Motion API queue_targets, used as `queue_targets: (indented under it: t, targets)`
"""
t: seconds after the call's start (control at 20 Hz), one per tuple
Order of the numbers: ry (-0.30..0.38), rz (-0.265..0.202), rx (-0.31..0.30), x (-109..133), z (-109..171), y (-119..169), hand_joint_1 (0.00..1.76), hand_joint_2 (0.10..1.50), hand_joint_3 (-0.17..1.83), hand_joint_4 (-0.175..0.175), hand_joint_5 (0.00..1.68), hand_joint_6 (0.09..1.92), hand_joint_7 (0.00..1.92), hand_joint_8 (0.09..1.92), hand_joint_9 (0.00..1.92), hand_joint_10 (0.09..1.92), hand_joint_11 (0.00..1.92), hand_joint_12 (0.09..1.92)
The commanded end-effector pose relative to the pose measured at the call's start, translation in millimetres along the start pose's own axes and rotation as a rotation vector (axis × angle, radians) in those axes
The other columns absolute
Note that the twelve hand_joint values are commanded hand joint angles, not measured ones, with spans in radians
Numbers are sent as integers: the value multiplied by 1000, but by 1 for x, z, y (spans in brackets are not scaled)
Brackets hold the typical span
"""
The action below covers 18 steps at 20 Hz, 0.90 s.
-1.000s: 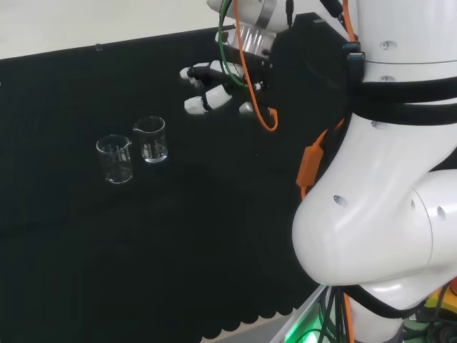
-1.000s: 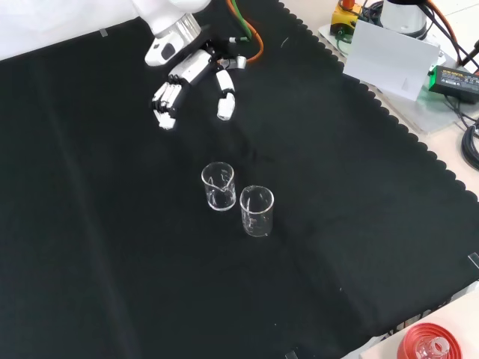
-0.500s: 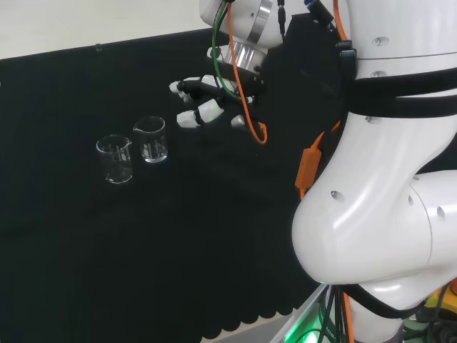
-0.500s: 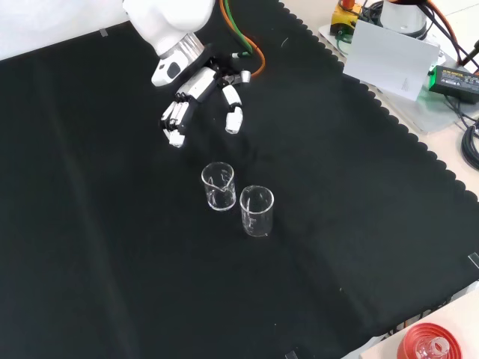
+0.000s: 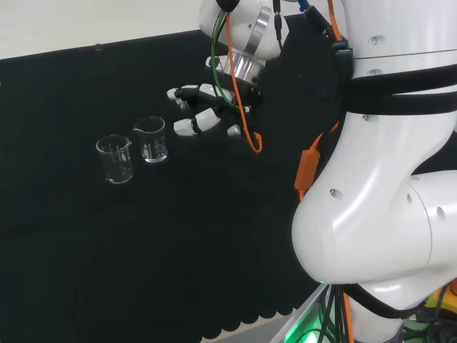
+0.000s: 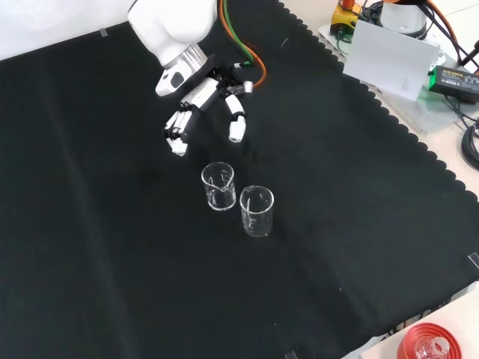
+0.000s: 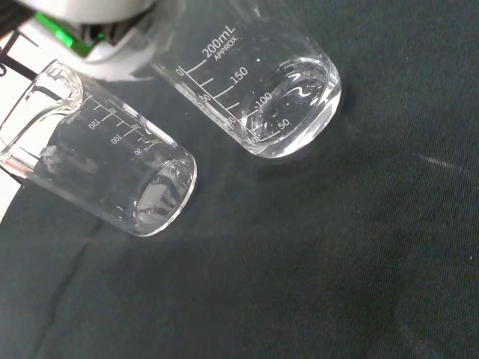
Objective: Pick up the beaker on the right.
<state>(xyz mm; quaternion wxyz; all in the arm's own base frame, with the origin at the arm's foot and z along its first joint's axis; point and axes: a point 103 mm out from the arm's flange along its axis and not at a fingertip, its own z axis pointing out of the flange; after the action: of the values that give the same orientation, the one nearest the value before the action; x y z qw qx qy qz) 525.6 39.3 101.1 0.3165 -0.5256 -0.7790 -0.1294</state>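
Observation:
Two empty clear glass beakers stand upright side by side on the black cloth. In the head view the right one (image 5: 150,139) is nearest my hand (image 5: 202,120), which hovers just to its right, and the other beaker (image 5: 114,158) stands left of it. From the front, my hand (image 6: 200,96) hangs above the near beaker (image 6: 218,186), fingers bent and close together, thumb apart, holding nothing. The second beaker (image 6: 257,211) stands lower right. The wrist view has both beakers close: one (image 7: 278,84) with printed marks and one (image 7: 105,176) beside it.
The arm's big white links (image 5: 378,179) stand at the right of the head view. Beyond the cloth's scalloped edge, a white box (image 6: 389,58) and cables lie at the front view's upper right, and a red ribbed stand (image 6: 428,348) sits at its lower right corner.
My hand has moved toward the two beakers: leftward and lower in the head view, downward in the front view. The beakers have not moved.

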Motion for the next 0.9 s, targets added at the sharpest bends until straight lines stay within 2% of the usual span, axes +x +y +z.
queue_targets:
  t: [0.05,0.9]
  targets:
    - [14,10,-15,-6,8,6,775,482,645,-88,262,87,194,667,325,678,0,1174]
    - [93,-13,-35,-8,37,24,783,496,608,-87,284,87,193,672,280,673,0,1139]
